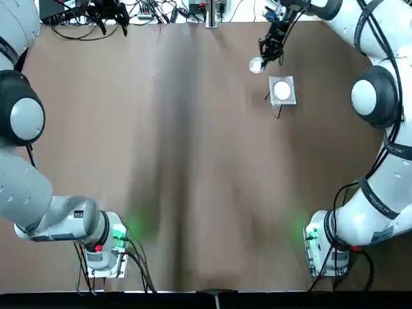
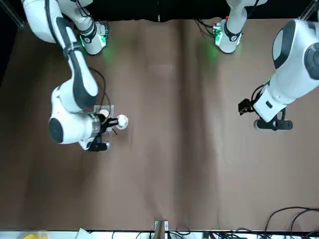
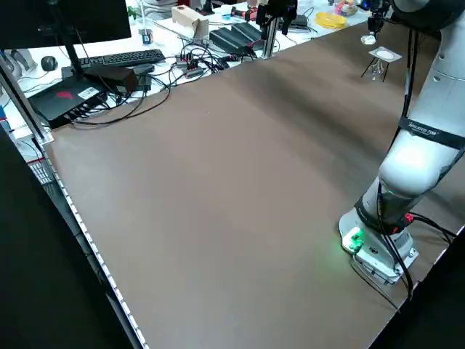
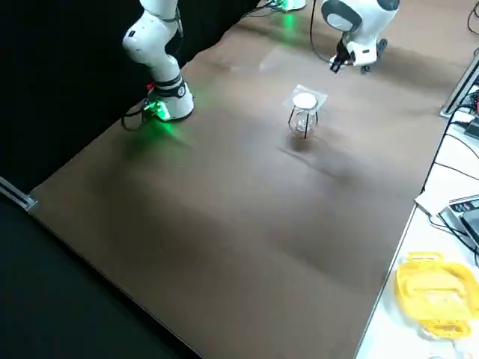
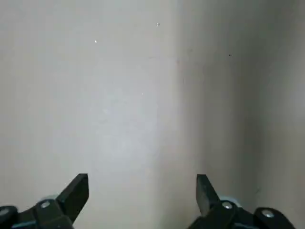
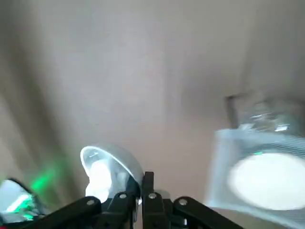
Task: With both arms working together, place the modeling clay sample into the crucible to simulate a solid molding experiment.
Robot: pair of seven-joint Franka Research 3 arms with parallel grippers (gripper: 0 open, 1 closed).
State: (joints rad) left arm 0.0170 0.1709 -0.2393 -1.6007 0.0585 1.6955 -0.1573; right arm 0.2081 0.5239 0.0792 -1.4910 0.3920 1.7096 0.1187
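Two arms stand at the counter (image 1: 219, 193), one at the left of the top view (image 1: 26, 187) and one at its right (image 1: 393, 174). Each carries one claw, making two: the left claw (image 5: 143, 176) and the right claw (image 6: 141, 176). There are two white round pieces, one held piece (image 6: 112, 167) and one pad piece (image 6: 269, 181). One mesh pad (image 1: 291, 100), one three-legged stand (image 4: 316, 117) and one glass vessel (image 4: 301, 125) are at upper centre of the right side view. Upper left of the left side view has one monitor (image 3: 94, 22), one keyboard (image 3: 123, 58) and one mouse (image 3: 49, 63).
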